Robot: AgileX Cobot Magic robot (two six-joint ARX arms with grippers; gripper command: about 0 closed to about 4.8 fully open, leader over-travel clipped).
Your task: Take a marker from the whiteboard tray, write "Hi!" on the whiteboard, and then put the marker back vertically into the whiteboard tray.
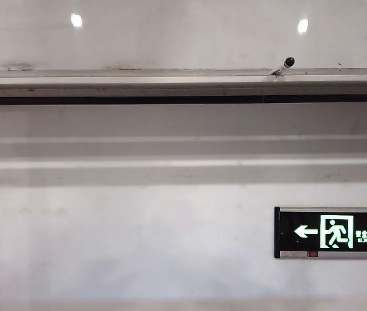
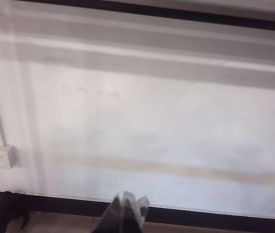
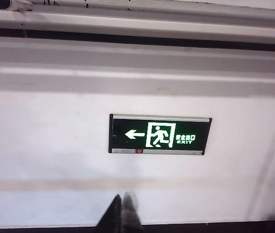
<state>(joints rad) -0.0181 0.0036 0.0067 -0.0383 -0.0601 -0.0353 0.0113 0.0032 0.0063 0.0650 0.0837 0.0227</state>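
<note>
Marker point(image 1: 283, 66) lies tilted on tray point(image 1: 138, 80), right of centre, below whiteboard point(image 1: 183, 35). Left pincer point(image 2: 128, 206) and right pincer point(image 3: 123, 206) both clenched, empty, low before wall point(image 1: 138, 246), well apart from marker.

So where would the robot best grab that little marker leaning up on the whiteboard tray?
Probably on the white barrel just below the black cap, coming from the front and slightly above. The marker sits tilted on the whiteboard tray, cap end sticking out to the front, away from the whiteboard, so only its upper part shows. Both the left gripper and the right gripper are shut and low, far from it.
</note>
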